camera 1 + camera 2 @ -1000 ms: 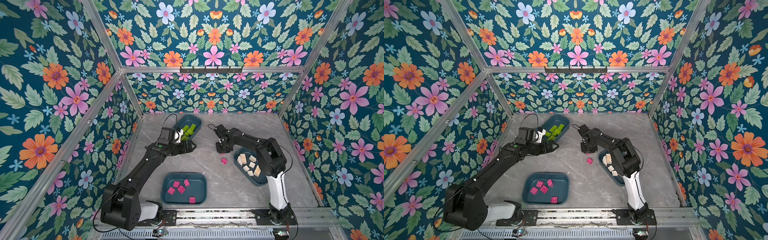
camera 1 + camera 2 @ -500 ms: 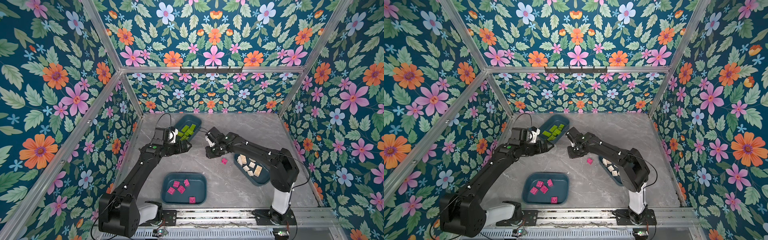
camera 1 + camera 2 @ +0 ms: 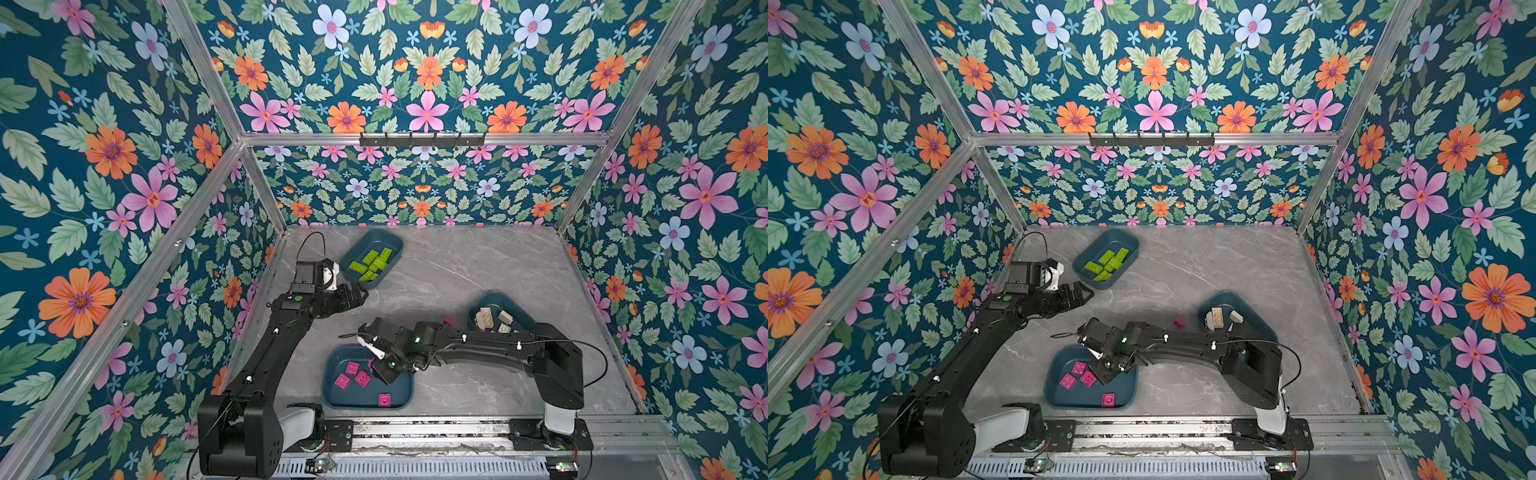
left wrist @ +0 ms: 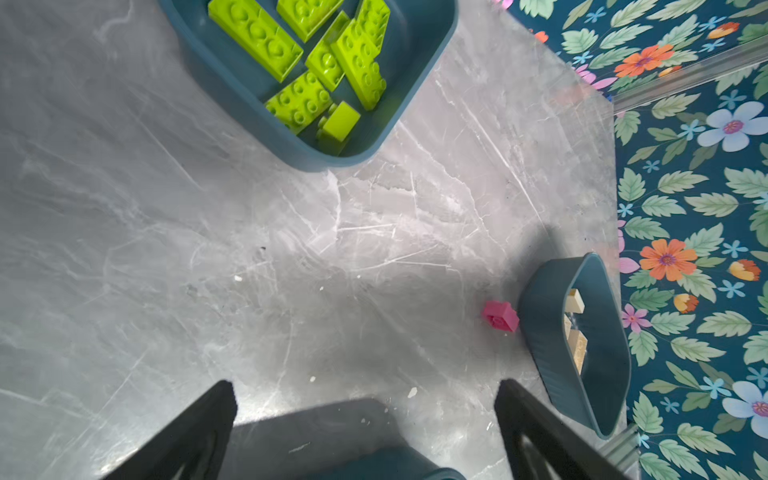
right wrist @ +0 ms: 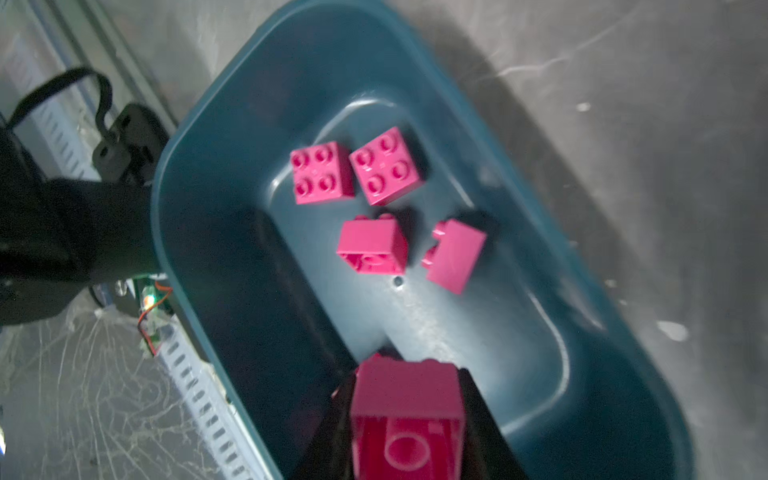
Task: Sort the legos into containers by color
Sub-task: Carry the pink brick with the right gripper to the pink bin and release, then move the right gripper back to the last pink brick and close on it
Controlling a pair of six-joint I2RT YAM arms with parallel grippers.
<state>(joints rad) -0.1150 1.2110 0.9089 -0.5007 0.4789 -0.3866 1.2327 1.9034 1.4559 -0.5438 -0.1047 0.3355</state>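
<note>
At about 9 o'clock on the grey marble table (image 3: 457, 266), the left gripper (image 3: 358, 296) hangs above bare surface with its jaws spread wide and nothing between them; the left wrist view shows the two dark fingers (image 4: 199, 428) well apart. Just beyond it, toward 11 o'clock, the green container (image 3: 376, 237) holds a cluster of lime green legos (image 3: 372, 264), long ones and at least one small one.

At 6 o'clock, near the front rail, sits the pink container (image 3: 353, 401). The right gripper (image 5: 405, 380) reaches across the middle and is poised over this bin's 2 o'clock corner, jaws clamped on a pink brick (image 5: 407, 399) held with its hollow underside toward the wrist camera. Below it in the right wrist view, four pink legos (image 5: 322, 172) lie on the bin floor, two studs-up and two tipped on their sides.

Toward 3 o'clock, a loose pink brick (image 3: 448, 321) lies on the table, just beside the 9 o'clock wall of the white container (image 3: 490, 296), which holds cream white legos (image 3: 486, 318) and is partly hidden by the right arm.
</note>
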